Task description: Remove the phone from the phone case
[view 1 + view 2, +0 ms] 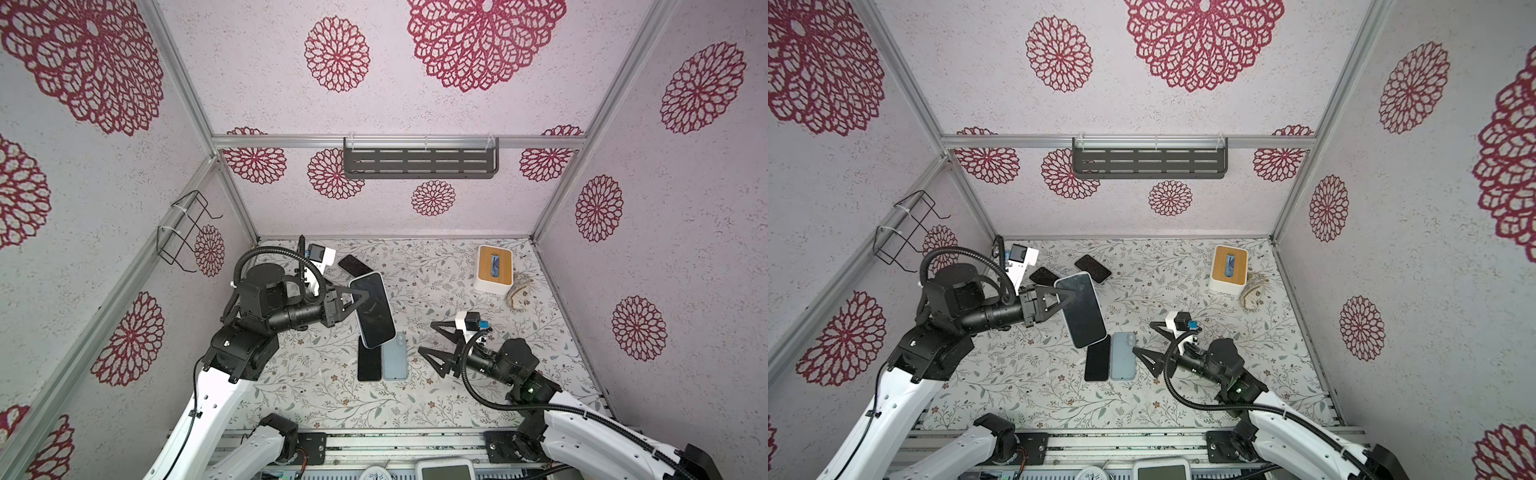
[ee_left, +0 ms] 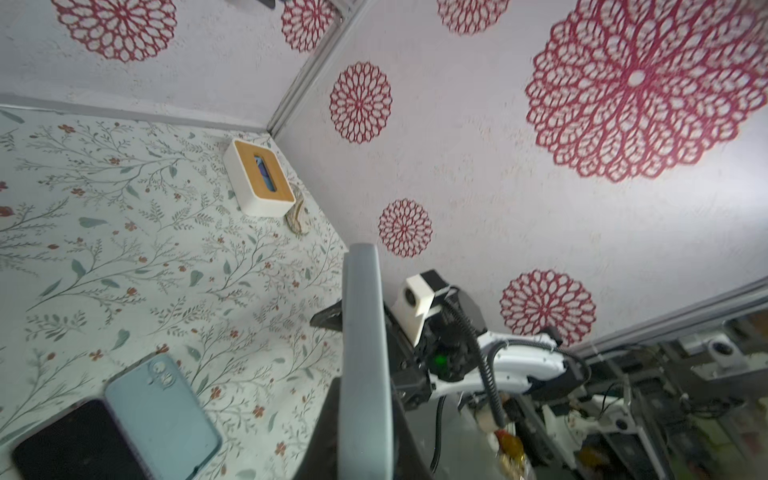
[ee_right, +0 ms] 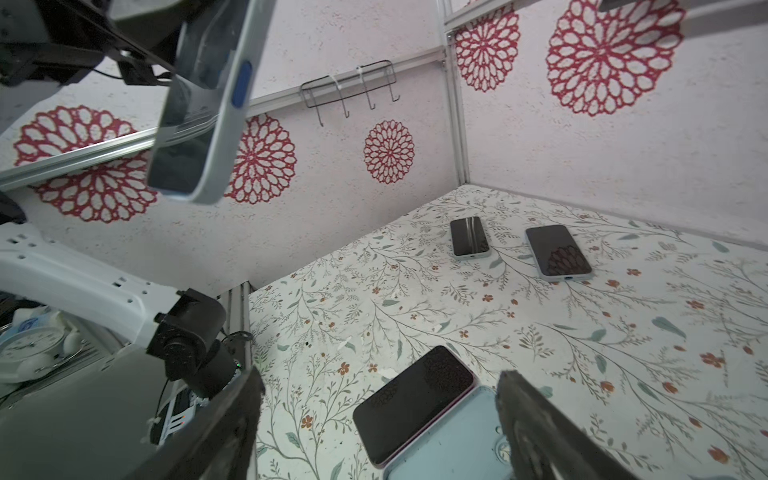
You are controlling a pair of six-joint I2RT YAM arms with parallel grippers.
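Phone [image 1: 372, 309], dark-faced, pale blue rim, hung pinched in my left claw [image 1: 358, 296]; right claw [image 1: 427, 337] at four o'clock gaped wide.

The worktop [image 1: 457, 386] is cream, printed with grey-green leafy sprigs and small rust-red flowers. The walls [image 1: 457, 112] are speckled pale lilac-white with crimson lace-like rosettes. The phone [image 1: 372, 309] has a black screen, and its case [image 3: 224, 124] is pale grey-blue with a bright blue side button. A black phone [image 1: 369, 361] and a light blue phone [image 1: 395, 361] lie side by side. The box [image 1: 484, 268] is white with a tan wood-coloured top. The shelf [image 1: 420, 163] is dark grey. The right fingers [image 3: 540, 424] are black.
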